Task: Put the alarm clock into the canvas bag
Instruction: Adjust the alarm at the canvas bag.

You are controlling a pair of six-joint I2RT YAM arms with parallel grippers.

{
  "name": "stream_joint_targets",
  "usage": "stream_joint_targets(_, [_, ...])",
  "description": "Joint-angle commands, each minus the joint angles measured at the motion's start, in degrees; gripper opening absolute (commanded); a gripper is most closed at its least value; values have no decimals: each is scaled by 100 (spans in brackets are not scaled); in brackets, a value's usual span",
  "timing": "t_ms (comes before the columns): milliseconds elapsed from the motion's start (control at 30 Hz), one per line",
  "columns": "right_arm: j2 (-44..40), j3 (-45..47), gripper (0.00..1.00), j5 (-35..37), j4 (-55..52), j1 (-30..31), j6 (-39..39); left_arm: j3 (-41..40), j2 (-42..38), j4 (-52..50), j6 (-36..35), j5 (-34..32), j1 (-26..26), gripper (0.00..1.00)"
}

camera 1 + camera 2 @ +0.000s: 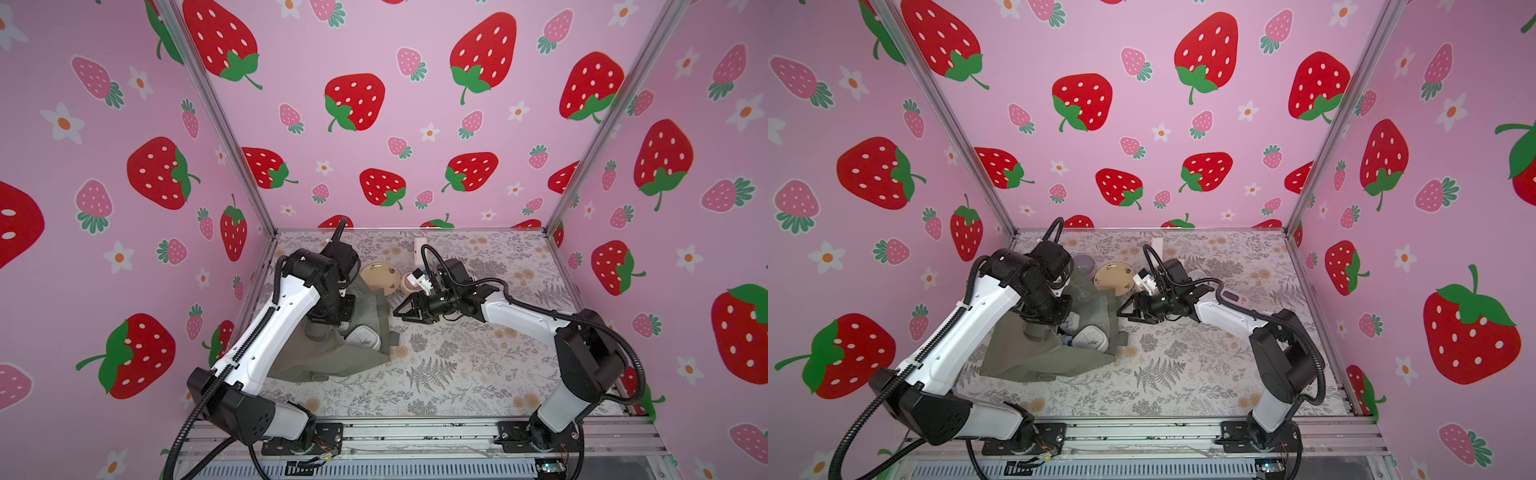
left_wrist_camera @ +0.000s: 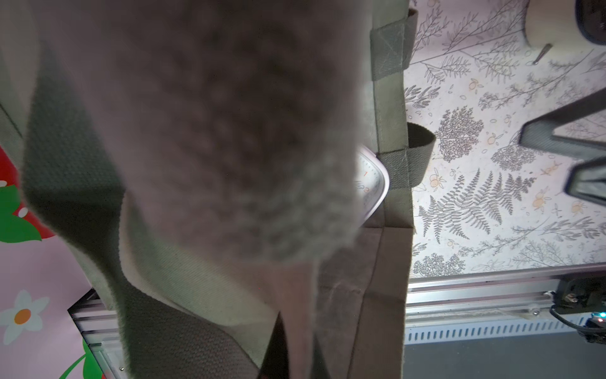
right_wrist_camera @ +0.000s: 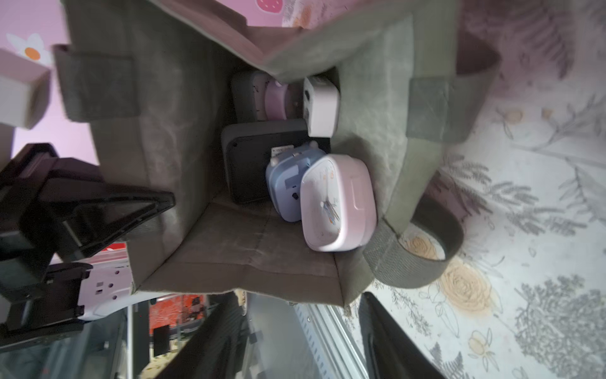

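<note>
The olive-grey canvas bag (image 1: 328,361) lies on its side left of centre, its mouth facing the right arm. A pale pink alarm clock (image 3: 337,203) rests inside, just within the mouth, and shows in both top views (image 1: 365,338) (image 1: 1092,337). My left gripper (image 1: 330,321) is shut on the bag's upper rim and holds the mouth up; its dark fingertips show at the bottom of the left wrist view. My right gripper (image 1: 401,312) hovers open just outside the mouth, with the bag's lower rim (image 3: 288,295) at its fingertips and nothing between them.
Deeper in the bag sit a blue clock (image 3: 288,183), a dark flat slab (image 3: 249,164) and a white clock (image 3: 321,108). A tan round plate (image 1: 380,278) lies behind the bag. A small white box (image 1: 419,247) stands at the back. A pink device (image 1: 1235,297) lies by the right arm.
</note>
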State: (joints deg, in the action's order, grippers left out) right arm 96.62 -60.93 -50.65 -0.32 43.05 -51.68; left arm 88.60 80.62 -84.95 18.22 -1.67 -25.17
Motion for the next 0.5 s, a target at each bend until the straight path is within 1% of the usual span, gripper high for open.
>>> stream_joint_targets(0, [162,500,58,-337,1156,127,-861,-277,-340,-27,10,-131,-174,0])
stream_joint_targets(100, [383,486,58,-215,1316,344,-920,-496,-517,15,-38,-93,-240,0])
stream_joint_targets(200, [527,567,61,-94,1837,522,-1281,-610,-612,-19,-108,-59,-371,0])
stream_joint_targets(300, [517,634,60,133,2128,584,-1493,-768,-742,-72,-125,-184,-551,0])
stream_joint_targets(367, [507,626,57,282,2153,635,-1549,-858,-855,-75,-90,-229,-641,0])
stream_joint_targets(467, [681,608,44,411,2276,737,-1703,-899,-1013,-66,-51,-238,-668,0])
